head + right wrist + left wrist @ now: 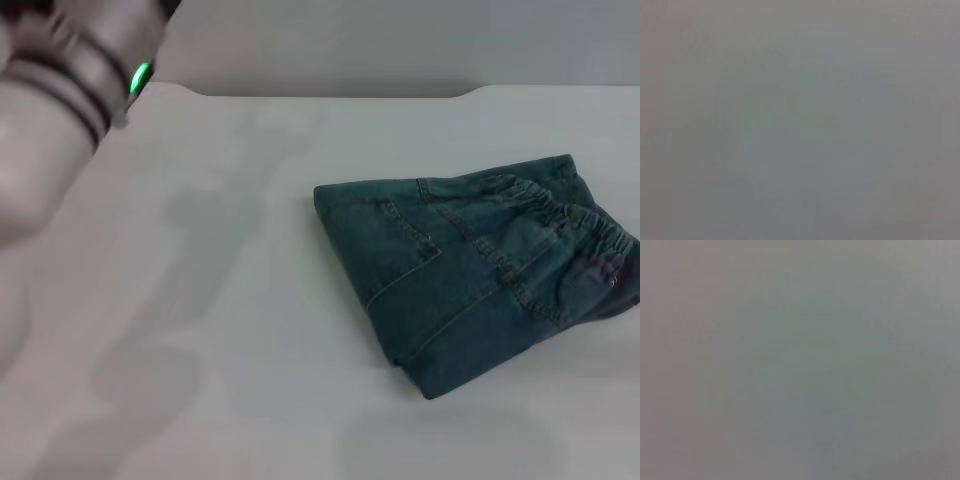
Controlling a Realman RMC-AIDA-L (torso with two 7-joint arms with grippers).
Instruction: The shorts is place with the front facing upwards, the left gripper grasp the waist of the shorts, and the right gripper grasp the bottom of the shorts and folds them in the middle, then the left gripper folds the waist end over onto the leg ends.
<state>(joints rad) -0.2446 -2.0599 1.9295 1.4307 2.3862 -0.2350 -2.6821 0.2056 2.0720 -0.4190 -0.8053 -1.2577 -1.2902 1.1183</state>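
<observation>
Shorts (470,270) lie on the pale desk (250,300), toward your right side of the head view, already folded into a compact, thick packet. The gathered waist (570,215) sits on top at the far right end of the packet, its crinkled elastic band running diagonally; the leg ends must lie beneath it, hidden by the upper layer. Seams and a pocket edge show on the upper face. Your left arm's silver wrist (70,80) with its green light hangs high in the near left corner, well apart from the fabric; the left gripper itself is out of view, so you cannot tell how its fingers stand. The right gripper appears nowhere. Both wrist views give only blank grey, nothing to read. Judging by the lie of the cloth, both folds look done and the task is at or near its end. What remains, if anything, calls for keeping both arms clear of the packet without dragging a layer loose.
</observation>
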